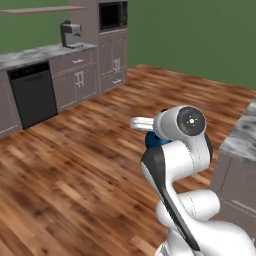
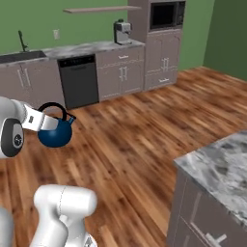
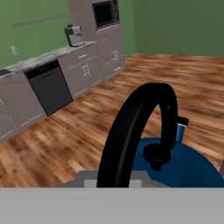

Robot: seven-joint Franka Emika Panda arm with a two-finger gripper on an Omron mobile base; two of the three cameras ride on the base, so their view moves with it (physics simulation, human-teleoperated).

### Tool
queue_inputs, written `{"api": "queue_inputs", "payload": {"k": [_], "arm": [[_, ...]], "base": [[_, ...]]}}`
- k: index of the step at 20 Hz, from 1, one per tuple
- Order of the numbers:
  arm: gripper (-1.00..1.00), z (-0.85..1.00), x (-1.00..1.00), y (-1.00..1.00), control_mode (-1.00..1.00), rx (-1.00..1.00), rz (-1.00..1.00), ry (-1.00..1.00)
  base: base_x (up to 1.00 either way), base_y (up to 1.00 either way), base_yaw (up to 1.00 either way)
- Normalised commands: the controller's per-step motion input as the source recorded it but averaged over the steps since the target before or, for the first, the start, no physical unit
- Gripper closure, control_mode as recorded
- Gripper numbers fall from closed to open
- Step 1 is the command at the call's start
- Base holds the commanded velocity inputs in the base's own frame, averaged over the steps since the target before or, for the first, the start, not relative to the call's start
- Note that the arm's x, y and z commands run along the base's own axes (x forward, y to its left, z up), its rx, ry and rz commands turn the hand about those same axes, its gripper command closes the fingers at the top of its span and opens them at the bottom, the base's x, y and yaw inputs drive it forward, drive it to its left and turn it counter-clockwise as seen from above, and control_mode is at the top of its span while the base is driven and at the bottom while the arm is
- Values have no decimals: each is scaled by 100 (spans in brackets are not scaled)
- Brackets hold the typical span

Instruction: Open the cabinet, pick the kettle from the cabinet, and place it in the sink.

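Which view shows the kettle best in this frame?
The right base view: the whole blue kettle shows, hanging above the floor. The hand view shows its handle and lid knob close up; the left base view shows a blue sliver behind the arm.

Kettle (image 2: pixel 54 134) glossy blue, black handle; floor (image 2: pixel 144 125) polished wood; countertop (image 2: pixel 226 169) marbled stone.

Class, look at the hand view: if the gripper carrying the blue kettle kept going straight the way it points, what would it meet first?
Probably the wooden floor. The gripper, shut on the kettle, looks slightly downward over open boards, with the dishwasher beyond; depth is uncertain.
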Motion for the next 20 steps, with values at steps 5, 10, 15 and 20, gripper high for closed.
{"api": "queue_inputs", "payload": {"k": [5, 10, 15, 20], "arm": [[100, 0, 0, 0, 100, 0, 0, 0], [100, 0, 0, 0, 100, 0, 0, 0], [100, 0, 0, 0, 100, 0, 0, 0], [100, 0, 0, 0, 100, 0, 0, 0]], "base": [[73, 0, 19], [75, 3, 17], [75, 5, 17], [75, 6, 17]]}}
